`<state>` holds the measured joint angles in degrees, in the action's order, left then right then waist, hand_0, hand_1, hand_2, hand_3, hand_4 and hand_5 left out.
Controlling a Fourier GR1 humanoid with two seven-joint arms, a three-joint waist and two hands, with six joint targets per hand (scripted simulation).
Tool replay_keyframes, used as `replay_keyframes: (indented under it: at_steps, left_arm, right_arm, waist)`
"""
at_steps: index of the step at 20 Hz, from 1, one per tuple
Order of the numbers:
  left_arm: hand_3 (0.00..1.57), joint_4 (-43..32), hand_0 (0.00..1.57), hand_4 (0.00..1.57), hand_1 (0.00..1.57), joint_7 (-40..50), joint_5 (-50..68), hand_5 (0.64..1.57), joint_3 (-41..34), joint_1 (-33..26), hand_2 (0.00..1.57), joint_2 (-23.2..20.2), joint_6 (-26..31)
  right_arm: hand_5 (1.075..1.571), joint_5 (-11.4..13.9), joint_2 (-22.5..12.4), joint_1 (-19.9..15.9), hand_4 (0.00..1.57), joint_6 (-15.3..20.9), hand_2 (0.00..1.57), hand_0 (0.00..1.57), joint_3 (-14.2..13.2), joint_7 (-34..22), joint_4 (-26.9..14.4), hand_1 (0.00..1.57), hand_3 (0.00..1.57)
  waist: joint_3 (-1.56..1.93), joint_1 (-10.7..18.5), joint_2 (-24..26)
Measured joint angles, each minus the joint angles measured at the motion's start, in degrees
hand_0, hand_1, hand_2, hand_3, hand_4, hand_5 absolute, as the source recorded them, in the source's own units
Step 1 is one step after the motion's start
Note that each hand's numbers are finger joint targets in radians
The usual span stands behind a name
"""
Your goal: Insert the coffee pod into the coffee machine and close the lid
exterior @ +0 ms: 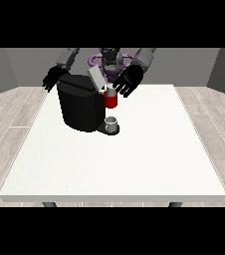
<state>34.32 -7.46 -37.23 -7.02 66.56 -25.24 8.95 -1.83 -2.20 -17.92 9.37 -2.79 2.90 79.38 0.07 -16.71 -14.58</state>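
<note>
Upper centre: open-fingered hand at the view's right (129,79) hovers beside the raised lid (96,77), coffee machine (82,103) awaiting closure; hand at the view's left (52,78) splayed, idle.

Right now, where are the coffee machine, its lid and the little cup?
Coffee machine (79,107), front view: front of its black body.
Lid (96,78), front view: middle of the raised grey flap.
Cup (112,122), front view: its side, on the machine's base.
</note>
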Motion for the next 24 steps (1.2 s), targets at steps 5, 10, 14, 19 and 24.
replay_keyframes:
  at_steps: [5,10,14,19,24]
  left_arm:
    - [0.96,0.41,1.09,0.4,1.09,-0.1,-0.97,1.571,0.44,0.41,1.13,-0.43,0.0]
    - [0.96,0.94,1.05,0.36,1.05,-0.59,-1.89,1.571,1.1,0.07,1.12,0.13,-0.48]
    - [0.9,1.17,1.02,0.37,1.02,-1.14,-2.45,1.571,1.14,-0.37,1.09,0.3,-1.53]
    - [0.0,1.05,0.0,0.0,0.0,-3.18,-3.49,1.571,2.1,-0.11,0.0,-0.98,0.24]
    - [0.0,0.54,0.0,0.0,0.0,-2.96,-5.01,1.571,3.32,0.26,0.0,-1.51,2.15]
  right_arm:
    - [1.571,-0.15,-0.35,-0.32,0.4,0.17,0.0,0.0,-0.52,-0.37,-0.21,0.0,0.0]
    - [1.571,-0.6,-0.62,-0.45,0.43,-0.2,0.0,0.0,-1.15,0.81,-1.01,0.0,0.0]
    - [1.571,-0.42,0.09,-0.4,0.42,0.46,0.0,0.0,-0.85,1.05,-0.89,0.0,0.0]
    - [1.571,-0.32,-0.33,-0.57,0.41,-0.02,0.0,0.0,-0.77,1.75,-0.91,0.0,0.0]
    - [1.571,-0.15,0.24,-0.65,0.35,0.75,0.0,0.0,-0.41,1.05,-1.16,0.0,0.0]
  waist:
    - [0.01,0.11,-0.2]
    - [0.01,0.71,-0.31]
    - [0.01,0.99,-0.25]
    - [0.02,0.91,-1.15]
    - [0.01,0.9,-0.56]
